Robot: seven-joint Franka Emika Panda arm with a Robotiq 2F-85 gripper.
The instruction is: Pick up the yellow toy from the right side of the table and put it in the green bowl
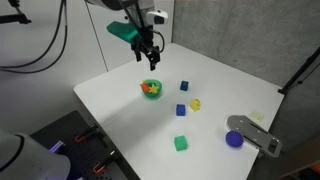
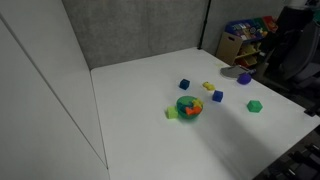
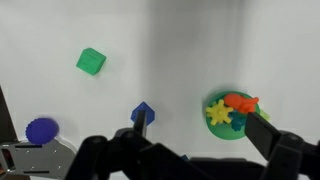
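The yellow toy [image 1: 195,103] lies on the white table, apart from the green bowl [image 1: 151,96]; it also shows in an exterior view [image 2: 208,87]. It is out of the wrist view. The bowl [image 2: 187,114] holds an orange piece and a yellow star-like piece [image 3: 219,113]. My gripper [image 1: 148,50] hangs high above the table, to the side of the bowl, open and empty. In the wrist view its fingers [image 3: 205,135] straddle the space between a blue cube [image 3: 143,112] and the bowl [image 3: 224,130].
Two blue cubes [image 1: 184,86] [image 1: 181,110], a green cube [image 1: 181,143] [image 3: 91,61] and a purple round object [image 1: 234,139] [image 3: 41,129] stand on the table. A grey object [image 1: 255,130] lies by the purple one. Boxes [image 2: 240,45] stand beyond the table.
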